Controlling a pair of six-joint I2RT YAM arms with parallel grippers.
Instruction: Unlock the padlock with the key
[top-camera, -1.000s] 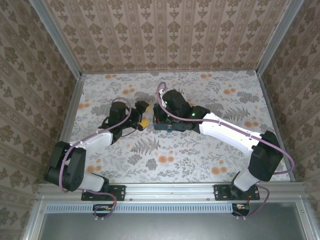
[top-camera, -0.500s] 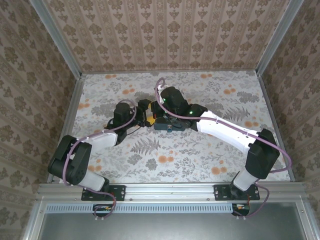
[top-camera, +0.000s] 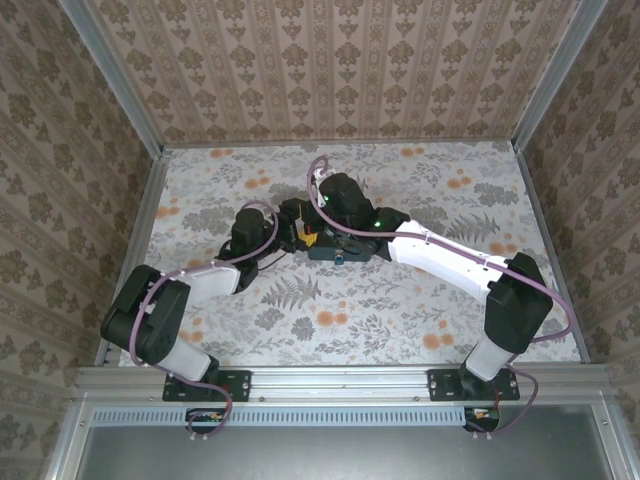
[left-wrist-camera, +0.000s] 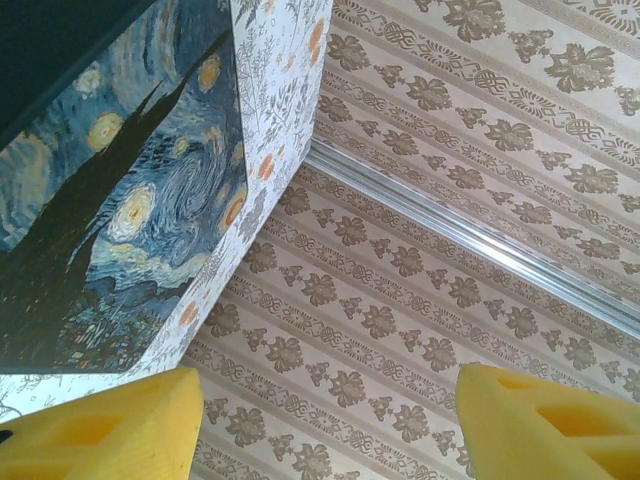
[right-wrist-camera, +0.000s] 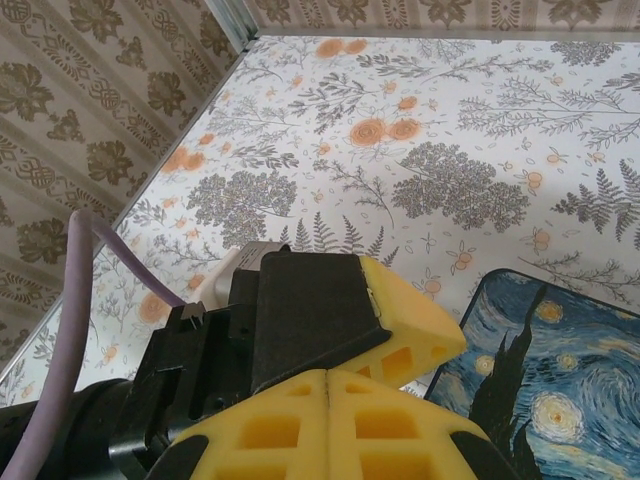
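— How far along is it?
— Barely begun, I'd judge. The blue tin (top-camera: 350, 252) sits mid-bench (top-camera: 450, 200). The left jaws stand wide at its ten o'clock corner, holding nothing. The right jaws are pressed together, with no key to be seen between them.
— And the padlock?
— I cannot tell. A tiny speck (top-camera: 342, 258) on the tin's six o'clock edge might be it. The unlocking looks to be all ahead.
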